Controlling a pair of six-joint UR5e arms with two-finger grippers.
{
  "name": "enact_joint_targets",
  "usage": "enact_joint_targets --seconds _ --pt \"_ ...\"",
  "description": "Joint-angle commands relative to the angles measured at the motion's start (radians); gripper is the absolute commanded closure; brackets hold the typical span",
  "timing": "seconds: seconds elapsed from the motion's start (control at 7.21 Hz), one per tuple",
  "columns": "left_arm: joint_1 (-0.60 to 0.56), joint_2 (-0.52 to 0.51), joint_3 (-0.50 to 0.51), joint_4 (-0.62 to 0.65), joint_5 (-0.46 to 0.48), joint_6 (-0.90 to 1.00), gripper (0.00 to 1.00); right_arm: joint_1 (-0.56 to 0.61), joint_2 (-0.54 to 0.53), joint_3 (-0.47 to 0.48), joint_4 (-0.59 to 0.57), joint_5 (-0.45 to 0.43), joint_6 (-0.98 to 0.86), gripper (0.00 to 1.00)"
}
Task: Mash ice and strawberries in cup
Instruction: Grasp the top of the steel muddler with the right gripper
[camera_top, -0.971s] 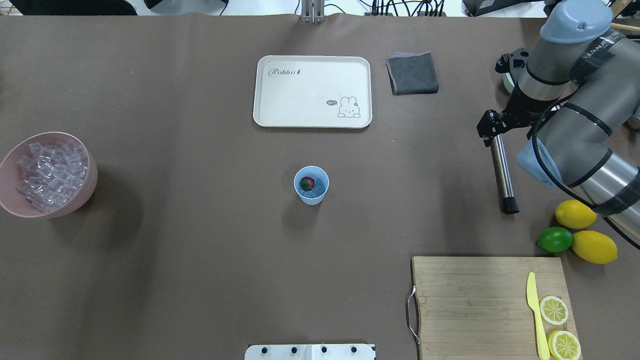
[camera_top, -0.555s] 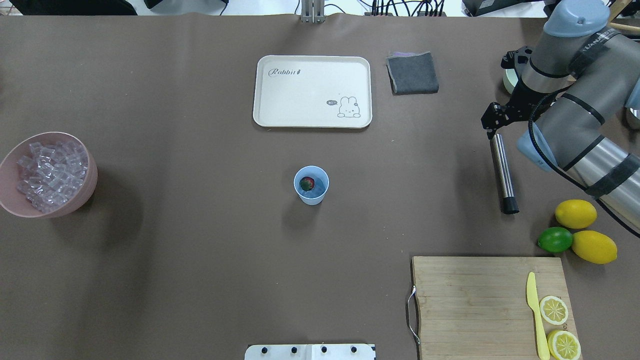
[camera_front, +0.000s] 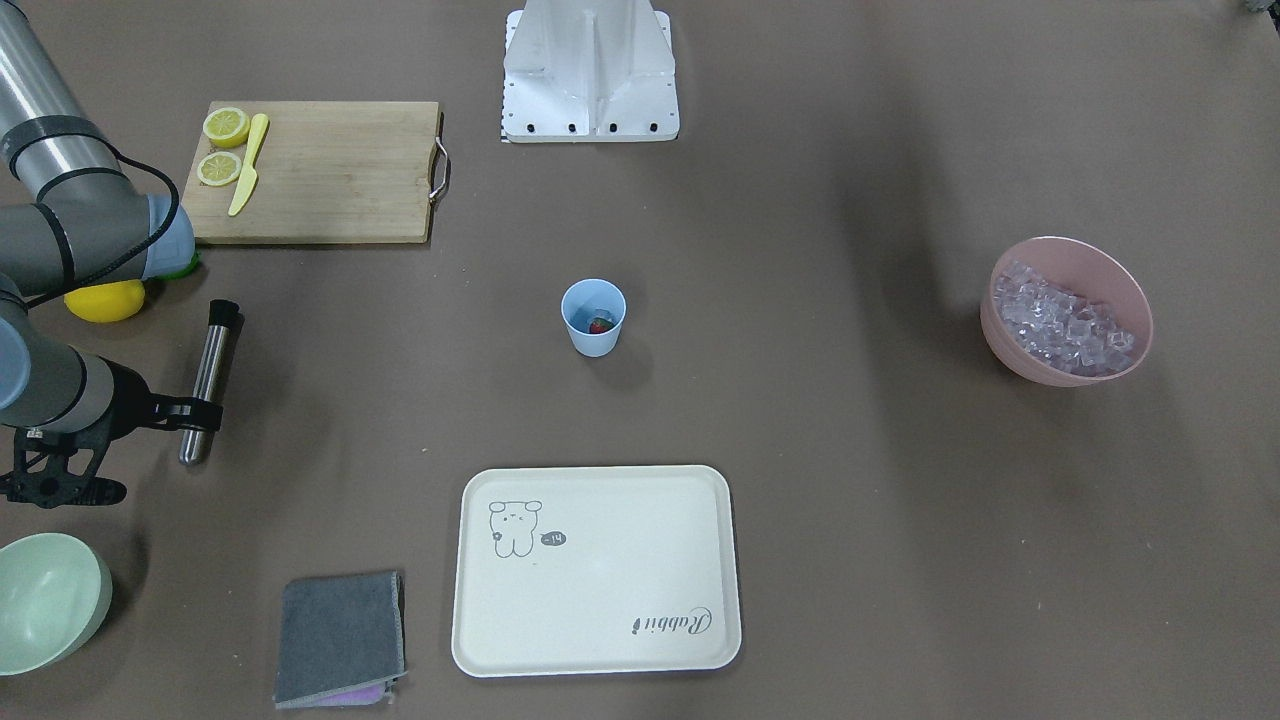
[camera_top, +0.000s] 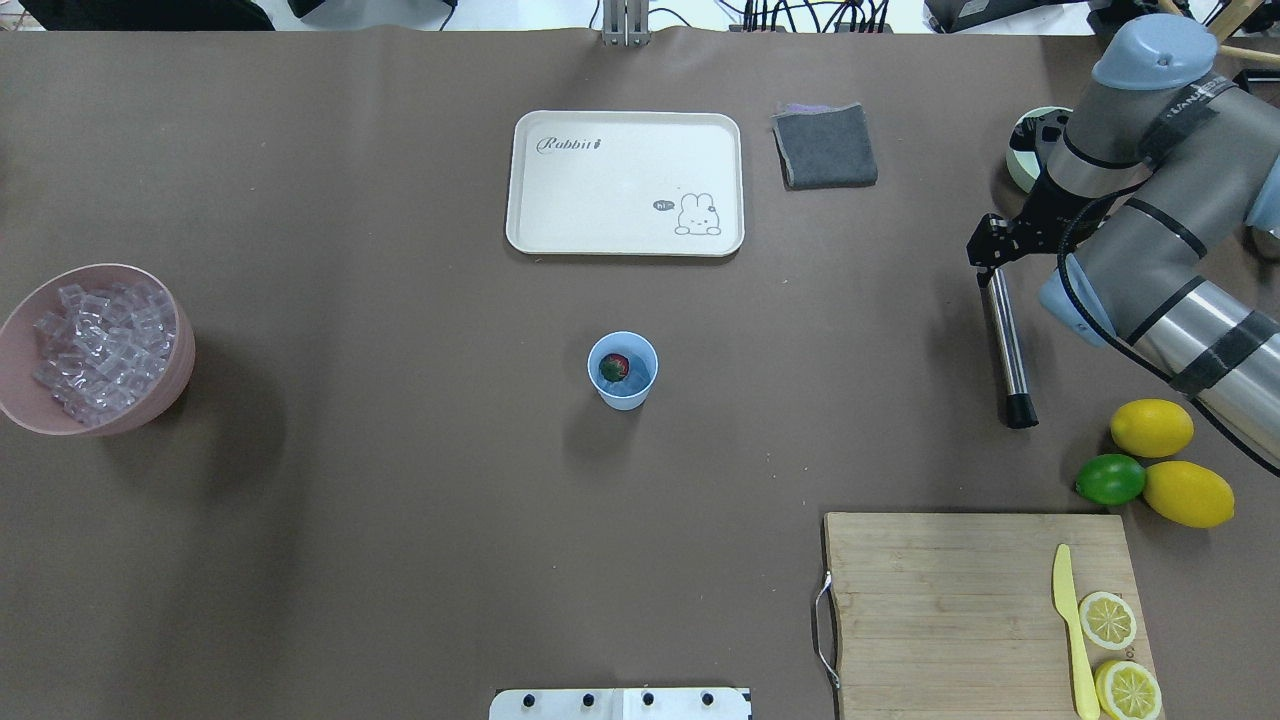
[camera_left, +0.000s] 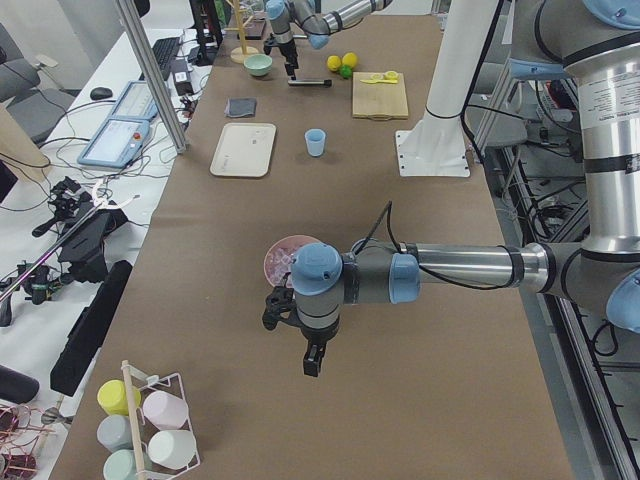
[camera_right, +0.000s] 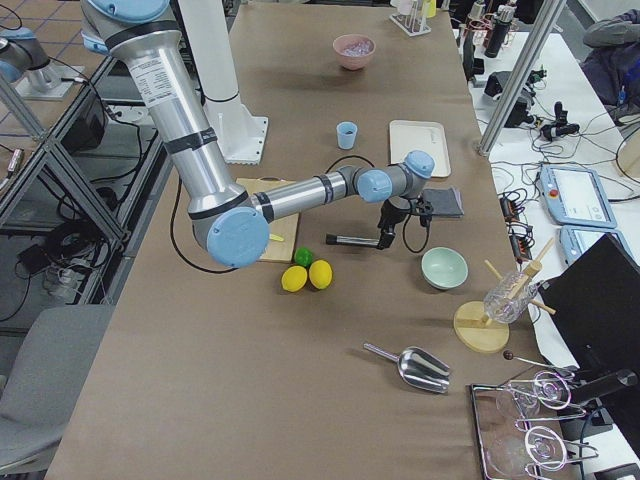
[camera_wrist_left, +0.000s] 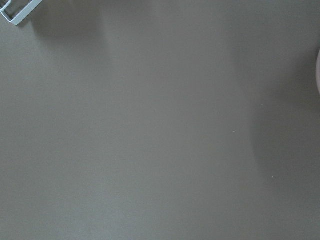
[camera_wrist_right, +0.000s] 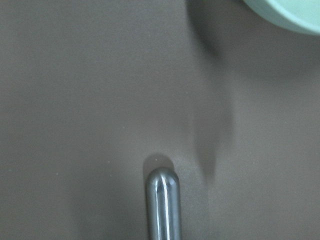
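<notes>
The left tool (camera_left: 312, 362) hangs point-down over bare brown desk (camera_top: 400, 500) in the lower middle of the left-end view, just in front of the pink bowl (camera_top: 183, 365). It shows in no closer view, so there is no telling whether its fingers are spread or pressed together. In the overhead view the pink bowl sits at the far left edge, heaped with ice (camera_top: 100, 345). At the centre of the frame the light-blue cup (camera_top: 625, 398) stands upright and alone, with the strawberry (camera_top: 614, 367) inside it against the left wall. Whether any ice lies in the cup cannot be made out. Above the cup, in the upper middle, lies a cream tray (camera_top: 620, 180), and just right of it a folded grey cloth (camera_top: 825, 147). Further right a steel rod (camera_top: 1003, 345) with a black tip lies flat on the desk, tip toward the bottom of the frame. The right tool (camera_top: 990, 255) is at the rod's rounded upper end. Its black fingers cross that end in the front-facing view, but whether they clamp the rod is unclear. A pale green bowl (camera_top: 1020, 165) peeks out behind the arm at the upper right. Below the rod's tip two lemons (camera_top: 1151, 427) and a lime (camera_top: 1110, 479) cluster near the right edge. At the lower right a wooden cutting board (camera_top: 950, 600) carries a yellow knife (camera_top: 1070, 630) and two lemon halves (camera_top: 1108, 619).
</notes>
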Motion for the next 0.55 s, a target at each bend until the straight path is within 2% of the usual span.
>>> enact_joint_targets --seconds 0.0,0.28,0.42 --pt "0.0 0.0 0.0 0.0 0.0 0.0 0.01 -0.017 -0.004 -0.036 0.058 0.001 0.013 0.28" --pt "0.003 0.0 0.001 0.0 0.0 0.0 0.01 -0.035 -0.002 -0.035 0.059 0.001 0.033 0.29" --pt "0.003 0.0 0.001 0.0 0.0 0.0 0.01 -0.041 -0.002 -0.027 0.061 0.001 0.043 0.33"
